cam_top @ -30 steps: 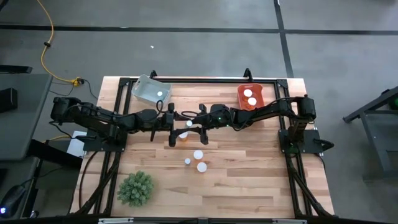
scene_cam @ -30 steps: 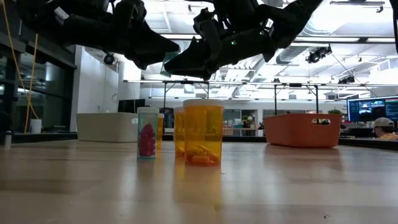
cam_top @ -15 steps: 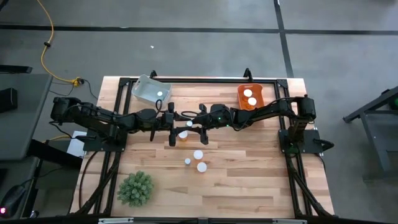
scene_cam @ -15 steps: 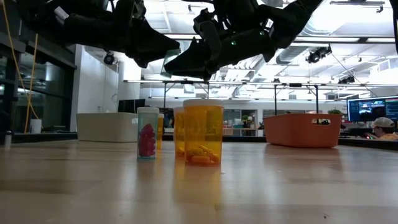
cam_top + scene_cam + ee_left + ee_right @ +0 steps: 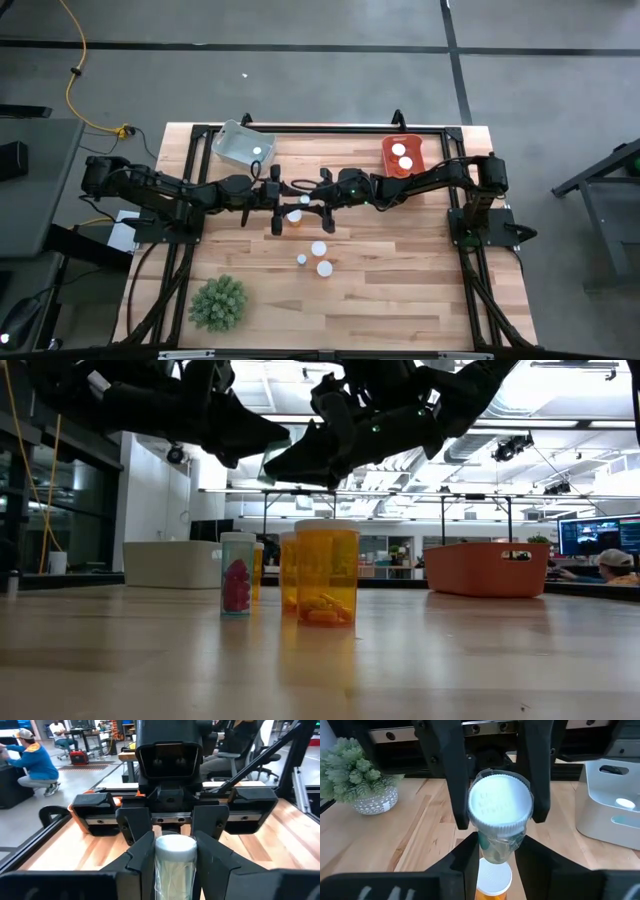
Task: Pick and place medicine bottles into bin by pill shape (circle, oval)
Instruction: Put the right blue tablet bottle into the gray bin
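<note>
A small clear-walled medicine bottle (image 5: 500, 805) with a white cap hangs above the table's middle, between my two grippers, which meet tip to tip. My left gripper (image 5: 175, 851) comes from the table's left and my right gripper (image 5: 498, 852) from its right; both are shut on this bottle (image 5: 174, 865). Below them an amber bottle (image 5: 295, 216) stands on the table. Nearer the front edge stand three more bottles (image 5: 318, 248), which in the low view show as two amber ones (image 5: 326, 572) and one with pink pills (image 5: 237, 572). My left gripper pinches the white cap by its sides (image 5: 161, 851) between its two fingers (image 5: 456, 790), coming about level from the table's left. The bottle is clear of the table. My right gripper pinches the clear body just below the cap (image 5: 492, 849) between its two fingers, coming from the table's right, slanting slightly down. The bottle stands roughly upright in the hold, its cap tipped toward the right arm.
A grey-white bin (image 5: 243, 145) with one bottle stands at the far left, an orange bin (image 5: 403, 156) with two bottles at the far right. A green spiky plant ball (image 5: 219, 303) sits near the front left. People work in the room beyond the table.
My left gripper's fingers have drawn together onto the held bottle's cap. Both arms have kept their place and the bottle has stayed where it was.
</note>
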{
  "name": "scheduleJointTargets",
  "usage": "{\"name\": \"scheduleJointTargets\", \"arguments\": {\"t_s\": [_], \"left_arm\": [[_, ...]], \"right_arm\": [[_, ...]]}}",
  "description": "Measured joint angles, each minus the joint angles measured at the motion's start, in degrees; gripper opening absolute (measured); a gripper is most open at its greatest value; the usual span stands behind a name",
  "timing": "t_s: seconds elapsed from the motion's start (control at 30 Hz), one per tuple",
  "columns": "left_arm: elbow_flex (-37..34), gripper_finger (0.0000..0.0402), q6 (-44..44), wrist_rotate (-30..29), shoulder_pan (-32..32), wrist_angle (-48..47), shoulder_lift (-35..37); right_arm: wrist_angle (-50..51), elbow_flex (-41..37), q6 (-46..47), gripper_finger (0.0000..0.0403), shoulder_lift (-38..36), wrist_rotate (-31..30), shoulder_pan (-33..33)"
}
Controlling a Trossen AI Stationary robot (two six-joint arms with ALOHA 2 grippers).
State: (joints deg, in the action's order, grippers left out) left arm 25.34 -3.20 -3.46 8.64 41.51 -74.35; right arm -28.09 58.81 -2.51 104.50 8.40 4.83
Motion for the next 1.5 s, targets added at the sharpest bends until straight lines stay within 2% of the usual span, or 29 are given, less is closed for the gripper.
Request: {"name": "scheduleJointTargets", "arguments": {"t_s": [0.2, 0.4, 0.57, 0.93, 1.0, 1.17, 1.23, 1.33, 1.5], "left_arm": [[0.00, 0.0105, -0.15, -2.67, 0.02, -5.06, 3.06], [0.02, 0.0106, -0.03, -6.84, 0.00, -14.40, 10.29], [-0.20, 0.0104, 0.56, -10.09, 0.01, -21.58, 16.52], [-6.62, 0.0106, 2.11, -12.86, 3.21, -19.51, 25.43], [-8.13, 0.0107, 3.14, -16.41, 4.68, -17.91, 26.31], [-11.76, 0.0107, 4.86, -36.50, 8.36, -16.83, 26.10], [-12.75, 0.0107, 5.91, -42.03, 9.76, -16.77, 25.21], [-14.54, 0.0109, 8.56, -45.92, 11.89, -12.84, 23.50], [-15.95, 0.0110, 11.62, -47.58, 15.91, -6.07, 19.73]], "right_arm": [[1.66, 0.00, 1.02, 0.0139, 0.03, -4.53, 0.08], [2.62, 0.00, 0.18, 0.0184, 0.03, -7.50, 0.28], [3.25, 0.00, -0.56, 0.0202, 0.03, -7.95, 0.65], [3.49, 0.00, -2.99, 0.0204, 0.03, -7.85, 0.67], [3.50, 0.00, -3.07, 0.0204, 0.03, -7.82, 0.70], [3.49, 0.00, -2.93, 0.0204, 0.03, -7.78, 0.71], [3.49, -0.02, -2.93, 0.0204, 0.03, -7.77, 0.71], [3.47, -0.02, -2.67, 0.0204, 0.03, -7.77, 0.71], [3.36, -0.02, -2.47, 0.0204, 0.03, -7.77, 0.71]]}}
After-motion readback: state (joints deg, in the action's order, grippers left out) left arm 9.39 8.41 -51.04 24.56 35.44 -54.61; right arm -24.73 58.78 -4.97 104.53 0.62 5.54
